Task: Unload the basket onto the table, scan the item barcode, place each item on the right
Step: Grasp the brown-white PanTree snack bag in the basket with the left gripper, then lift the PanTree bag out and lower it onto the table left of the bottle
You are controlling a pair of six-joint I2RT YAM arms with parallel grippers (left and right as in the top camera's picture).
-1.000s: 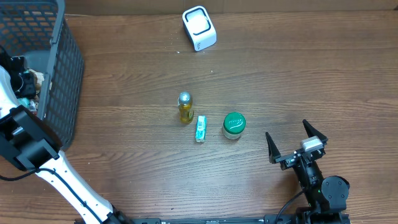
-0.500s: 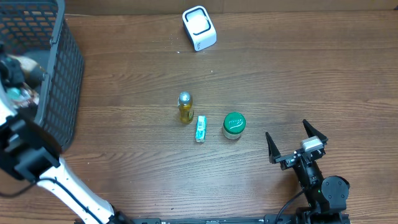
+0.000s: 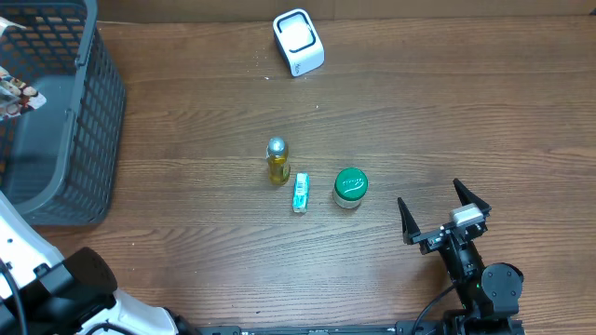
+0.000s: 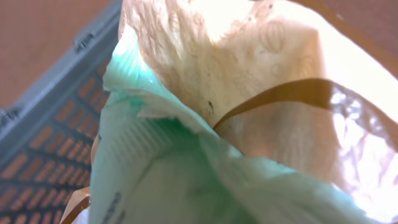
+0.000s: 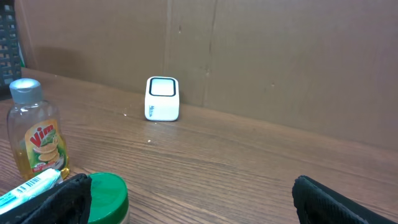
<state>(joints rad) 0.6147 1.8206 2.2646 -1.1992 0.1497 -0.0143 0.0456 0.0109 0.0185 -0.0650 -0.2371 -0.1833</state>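
A crinkly packet (image 4: pixel 205 118), pale green and cream with a brown band, fills the left wrist view right up against the camera. My left gripper's fingers are hidden behind it, and it hangs above the basket (image 4: pixel 43 124), so the gripper is shut on it. From overhead only a corner of the packet (image 3: pixel 14 88) shows at the left edge. The white scanner (image 3: pixel 298 42) stands at the back of the table, its window facing my right wrist camera as the scanner (image 5: pixel 162 98). My right gripper (image 3: pixel 445 216) rests open near the front right, with nothing between its fingers.
A grey mesh basket (image 3: pixel 93 102) stands at the back left. Mid-table are a yellow bottle (image 3: pixel 277 161), a small green box (image 3: pixel 300 192) and a green-lidded jar (image 3: pixel 350 187). In the right wrist view the jar (image 5: pixel 106 196) sits just before the left finger.
My left arm has lifted out of the basket with the packet and swung toward the left edge of the overhead view. The right arm has not moved.
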